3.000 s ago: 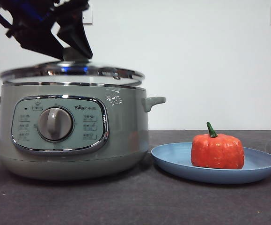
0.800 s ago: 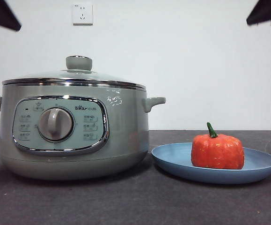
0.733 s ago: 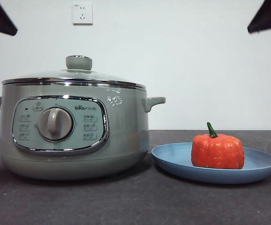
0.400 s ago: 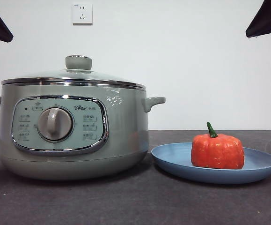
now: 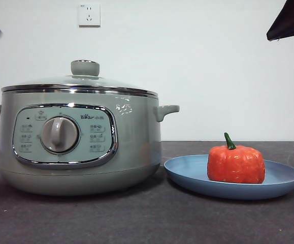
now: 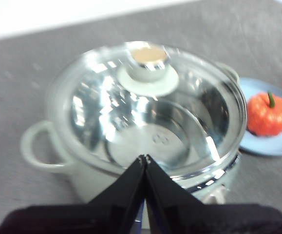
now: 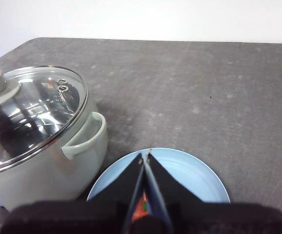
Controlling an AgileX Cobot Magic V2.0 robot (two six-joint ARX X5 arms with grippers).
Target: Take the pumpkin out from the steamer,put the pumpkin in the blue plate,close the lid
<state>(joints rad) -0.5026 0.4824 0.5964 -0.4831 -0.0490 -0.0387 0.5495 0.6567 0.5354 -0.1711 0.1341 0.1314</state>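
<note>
Steamer [image 5: 80, 147] standing on the table [image 5: 147, 223], left in the front view. Lid [image 5: 80, 84] seated on the steamer's rim, knob [image 5: 85, 67] on top at the middle. Plate [image 5: 187, 175] on the table just right of the steamer, close beside its right handle [image 5: 166, 110], not touching. Pumpkin [image 5: 236, 163] upright on the plate, about at the plate's middle. Wall [image 5: 213, 76] behind everything, with a socket [image 5: 89, 14] above the lid. Left gripper [image 6: 144, 158] above the steamer's front edge, right gripper [image 7: 144, 155] above the plate.
</note>
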